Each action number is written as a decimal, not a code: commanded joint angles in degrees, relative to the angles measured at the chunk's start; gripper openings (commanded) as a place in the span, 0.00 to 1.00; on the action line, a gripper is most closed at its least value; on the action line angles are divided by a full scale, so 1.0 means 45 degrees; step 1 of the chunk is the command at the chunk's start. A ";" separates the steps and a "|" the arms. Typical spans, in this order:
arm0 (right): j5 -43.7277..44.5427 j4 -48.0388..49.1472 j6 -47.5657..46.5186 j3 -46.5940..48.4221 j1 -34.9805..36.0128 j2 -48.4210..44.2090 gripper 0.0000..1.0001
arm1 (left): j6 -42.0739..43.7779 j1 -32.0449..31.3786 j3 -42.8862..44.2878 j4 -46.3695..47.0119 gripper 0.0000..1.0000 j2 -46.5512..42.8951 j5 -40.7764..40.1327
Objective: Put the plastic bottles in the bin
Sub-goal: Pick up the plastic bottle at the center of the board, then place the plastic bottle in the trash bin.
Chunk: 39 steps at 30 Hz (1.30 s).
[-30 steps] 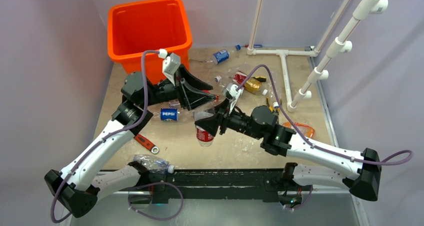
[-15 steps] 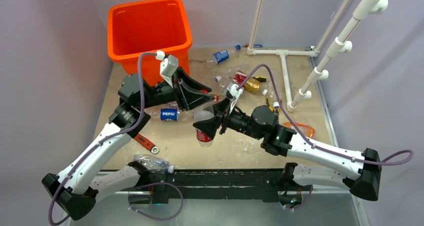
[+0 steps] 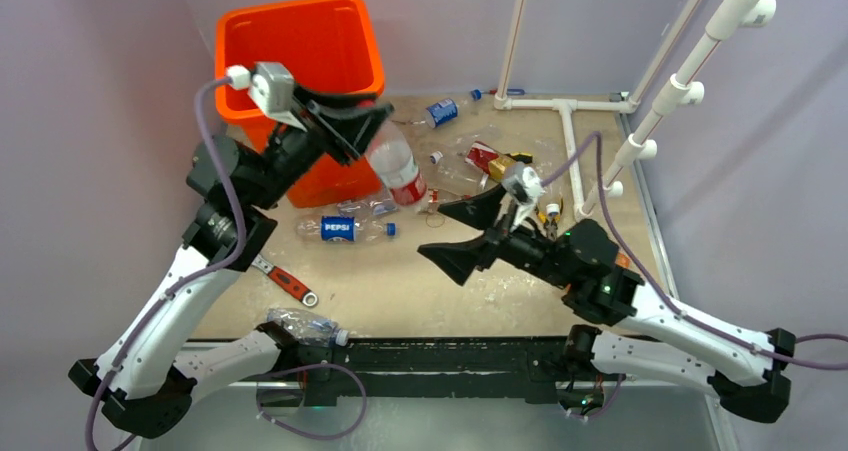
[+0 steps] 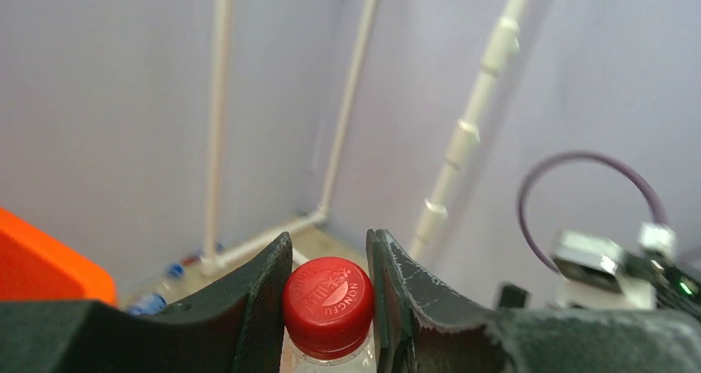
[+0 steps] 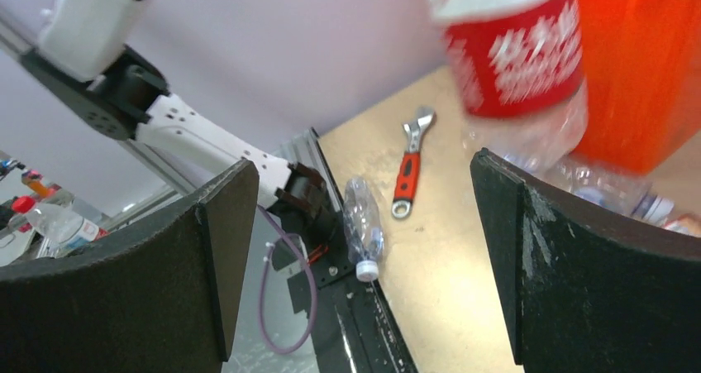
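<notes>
My left gripper (image 3: 357, 131) is shut on the red cap (image 4: 328, 297) of a clear plastic bottle with a red label (image 3: 396, 167). The bottle hangs tilted in the air just off the front right corner of the orange bin (image 3: 300, 16). In the right wrist view the same red-labelled bottle (image 5: 512, 50) shows above the jaws, beside the bin's wall (image 5: 636, 59). My right gripper (image 3: 468, 235) stands wide open and empty over the middle of the table, to the right of the bottle. A Pepsi bottle (image 3: 345, 228) lies on the table below the held one.
More bottles lie at the back (image 3: 440, 111), by the pipes (image 3: 480, 156) and on the front edge (image 3: 300, 324). A red-handled wrench (image 3: 285, 281) lies front left. A white pipe frame (image 3: 570, 141) stands at the back right.
The right gripper opened and let go of the red-labelled bottle, then drew back to the right. The left gripper shut on its cap and lifted it up towards the bin.
</notes>
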 commanded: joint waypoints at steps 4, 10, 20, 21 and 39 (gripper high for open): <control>-0.1446 -0.0445 -0.0977 0.0749 0.0037 -0.2109 0.99 | 0.2878 0.0015 0.4259 0.1951 0.00 0.1657 -0.5481; -0.0086 -0.0755 -0.0499 0.0185 0.0037 -0.2575 0.99 | 0.6879 0.0044 0.5071 0.5082 0.00 0.3565 -0.8513; 0.0671 0.1264 0.3628 -0.2694 0.0037 -0.2483 0.99 | 0.8933 0.2754 0.6348 0.5220 0.00 0.7289 -1.0687; 0.0262 0.1521 0.3465 -0.2851 0.0037 -0.2476 0.99 | 0.8977 0.2925 0.6108 0.5531 0.00 0.7453 -1.1018; 0.5219 -0.0983 0.2486 -0.3380 0.0037 -0.2178 0.99 | 0.1616 0.3097 0.5991 -0.1630 0.99 0.3837 -0.8693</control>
